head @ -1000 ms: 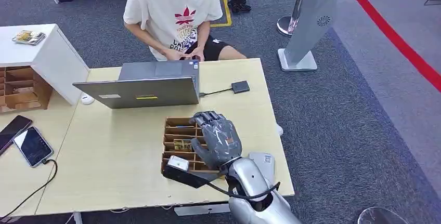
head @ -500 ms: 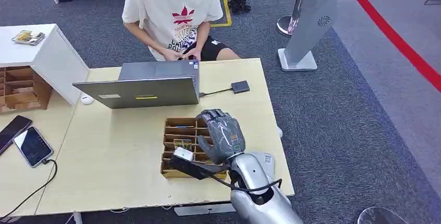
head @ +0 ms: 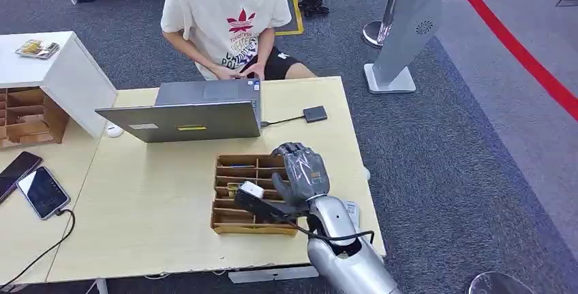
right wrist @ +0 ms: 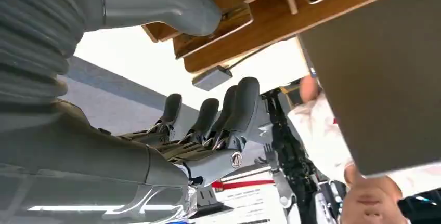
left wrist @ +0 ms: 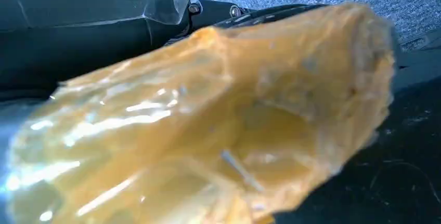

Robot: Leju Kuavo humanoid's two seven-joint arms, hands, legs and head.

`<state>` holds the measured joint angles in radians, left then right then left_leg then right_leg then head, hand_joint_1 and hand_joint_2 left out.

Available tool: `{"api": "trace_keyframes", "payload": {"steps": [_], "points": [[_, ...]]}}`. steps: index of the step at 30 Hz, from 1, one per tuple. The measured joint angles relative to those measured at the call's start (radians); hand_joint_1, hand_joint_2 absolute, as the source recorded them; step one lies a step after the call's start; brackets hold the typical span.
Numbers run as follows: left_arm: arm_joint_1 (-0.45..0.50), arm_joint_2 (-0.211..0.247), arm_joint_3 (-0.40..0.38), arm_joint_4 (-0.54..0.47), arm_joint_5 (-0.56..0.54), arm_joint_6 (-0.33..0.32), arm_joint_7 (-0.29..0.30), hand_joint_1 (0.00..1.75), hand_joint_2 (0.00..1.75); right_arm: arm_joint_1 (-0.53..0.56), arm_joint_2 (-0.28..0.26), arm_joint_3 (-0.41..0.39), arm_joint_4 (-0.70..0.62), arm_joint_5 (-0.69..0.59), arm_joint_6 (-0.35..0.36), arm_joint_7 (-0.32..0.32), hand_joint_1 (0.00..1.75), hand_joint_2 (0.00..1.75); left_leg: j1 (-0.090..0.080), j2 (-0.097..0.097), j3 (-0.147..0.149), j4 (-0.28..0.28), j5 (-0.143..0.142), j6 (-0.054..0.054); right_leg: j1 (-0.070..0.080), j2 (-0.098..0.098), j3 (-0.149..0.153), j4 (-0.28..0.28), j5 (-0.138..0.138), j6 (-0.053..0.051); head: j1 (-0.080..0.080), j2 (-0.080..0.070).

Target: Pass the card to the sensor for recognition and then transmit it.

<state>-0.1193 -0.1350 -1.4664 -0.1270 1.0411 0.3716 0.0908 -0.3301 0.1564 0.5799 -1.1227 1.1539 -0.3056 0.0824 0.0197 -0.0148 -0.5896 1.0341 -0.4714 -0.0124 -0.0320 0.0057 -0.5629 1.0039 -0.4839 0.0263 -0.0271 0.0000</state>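
Note:
My right hand (head: 303,171) hovers open above the far right part of the wooden compartment tray (head: 225,222), palm down, holding nothing. In the right wrist view its fingers (right wrist: 236,107) are spread and slightly bent, with the thumb (right wrist: 156,0) over the tray (right wrist: 249,31). A printed card (head: 236,187) lies in a middle compartment, left of the hand. The sensor (head: 315,114), a small dark square on a cable, sits on the table beyond the hand and appears again past the fingertips (right wrist: 210,77). In the left wrist view a blurred yellow-orange mass (left wrist: 208,130) sits close to the camera.
A person (head: 228,14) sits at the far side, hands together in the lap, behind an open laptop (head: 184,120). A white device with a QR label lies by the table's right edge beside my forearm. Two phones (head: 41,192) lie at the left, and a white cabinet (head: 61,76) stands far left.
My right hand has shifted slightly to the right at the tray's right side and come down a little. It stays empty with fingers spread.

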Motion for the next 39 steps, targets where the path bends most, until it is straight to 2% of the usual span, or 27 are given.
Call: {"api": "trace_keyframes", "payload": {"steps": [8, 11, 18, 20, 21, 22, 25, 29, 32, 34, 35, 39], "points": [[-0.001, 0.0, -0.01, 0.0, 0.0, 0.0, 0.0, 0.0, 0.0, -0.002, 0.002, -0.02, 0.026, 0.007, -0.003, 0.007, 0.84, 1.75, 0.0, 0.0, 0.0, 0.0, 0.0, 0.0, 0.0, 0.0, 0.0, 0.0, 0.0, 0.0, 0.0, 0.0], [-0.001, 0.0, -0.01, 0.0, 0.002, 0.0, 0.0, 0.0, 0.0, -0.002, 0.002, -0.026, 0.034, 0.008, -0.005, 0.009, 0.8, 1.75, 0.0, 0.0, 0.0, 0.0, 0.0, 0.0, 0.0, 0.0, 0.0, 0.0, 0.0, 0.0, 0.0, 0.0], [-0.002, 0.0, -0.01, 0.0, 0.004, 0.0, 0.0, 0.0, 0.0, -0.002, 0.003, -0.039, 0.052, 0.01, -0.005, 0.009, 0.91, 1.75, 0.0, 0.0, 0.0, 0.0, 0.0, 0.0, 0.0, 0.0, 0.0, 0.0, 0.0, 0.0, 0.0, 0.0], [-0.002, 0.0, -0.01, 0.0, 0.006, 0.0, -0.001, 0.0, 0.0, -0.002, 0.005, -0.043, 0.057, 0.014, -0.005, 0.009, 1.15, 1.75, 0.0, 0.0, 0.0, 0.0, 0.0, 0.0, 0.0, 0.0, 0.0, 0.0, 0.0, 0.0, 0.0, 0.0], [-0.002, 0.0, -0.011, 0.0, 0.007, 0.0, -0.001, 0.0, 0.0, -0.002, 0.006, -0.046, 0.06, 0.017, -0.005, 0.009, 1.15, 1.75, 0.0, 0.0, 0.0, 0.0, 0.0, 0.0, 0.0, 0.0, 0.0, 0.0, 0.0, 0.0, 0.0, 0.0], [-0.002, 0.0, -0.011, 0.0, 0.01, 0.0, -0.001, 0.0, 0.0, -0.002, 0.007, -0.048, 0.061, 0.018, -0.005, 0.009, 1.41, 1.75, 0.0, 0.0, 0.0, 0.0, 0.0, 0.0, 0.0, 0.0, 0.0, 0.0, 0.0, 0.0, 0.0, 0.0], [-0.002, 0.0, -0.011, 0.0, 0.011, 0.0, -0.001, 0.0, 0.0, -0.002, 0.008, -0.053, 0.066, 0.019, -0.005, 0.009, 1.59, 1.75, 0.0, 0.0, 0.0, 0.0, 0.0, 0.0, 0.0, 0.0, 0.0, 0.0, 0.0, 0.0, 0.0, 0.0], [-0.002, 0.0, -0.011, 0.0, 0.012, 0.0, -0.001, 0.0, 0.0, -0.003, 0.008, -0.057, 0.068, 0.019, -0.006, 0.009, 1.64, 1.75, 0.0, 0.0, 0.0, 0.0, 0.0, 0.0, 0.0, 0.0, 0.0, 0.0, 0.0, 0.0, 0.0, 0.0], [-0.002, 0.0, -0.011, 0.0, 0.014, 0.0, -0.001, 0.0, 0.0, -0.004, 0.01, -0.063, 0.069, 0.019, -0.006, 0.009, 1.61, 1.75, 0.0, 0.0, 0.0, 0.0, 0.0, 0.0, 0.0, 0.0, 0.0, 0.0, 0.0, 0.0, 0.0, 0.0], [-0.002, 0.0, -0.012, 0.0, 0.015, 0.002, -0.002, 0.0, 0.0, -0.004, 0.01, -0.065, 0.07, 0.019, -0.006, 0.009, 1.68, 1.75, 0.0, 0.0, 0.0, 0.0, 0.0, 0.0, 0.0, 0.0, 0.0, 0.0, 0.0, 0.0, 0.0, 0.0], [-0.002, 0.0, -0.012, 0.0, 0.015, 0.002, -0.002, 0.0, 0.0, -0.004, 0.01, -0.065, 0.07, 0.019, -0.006, 0.009, 1.62, 1.75, 0.0, 0.0, 0.0, 0.0, 0.0, 0.0, 0.0, 0.0, 0.0, 0.0, 0.0, 0.0, 0.0, 0.0], [-0.002, 0.0, -0.013, 0.0, 0.018, 0.002, -0.002, 0.0, 0.0, -0.004, 0.011, -0.068, 0.07, 0.019, -0.006, 0.009, 1.71, 1.75, 0.0, 0.0, 0.0, 0.0, 0.0, 0.0, 0.0, 0.0, 0.0, 0.0, 0.0, 0.0, 0.0, 0.0]]}}
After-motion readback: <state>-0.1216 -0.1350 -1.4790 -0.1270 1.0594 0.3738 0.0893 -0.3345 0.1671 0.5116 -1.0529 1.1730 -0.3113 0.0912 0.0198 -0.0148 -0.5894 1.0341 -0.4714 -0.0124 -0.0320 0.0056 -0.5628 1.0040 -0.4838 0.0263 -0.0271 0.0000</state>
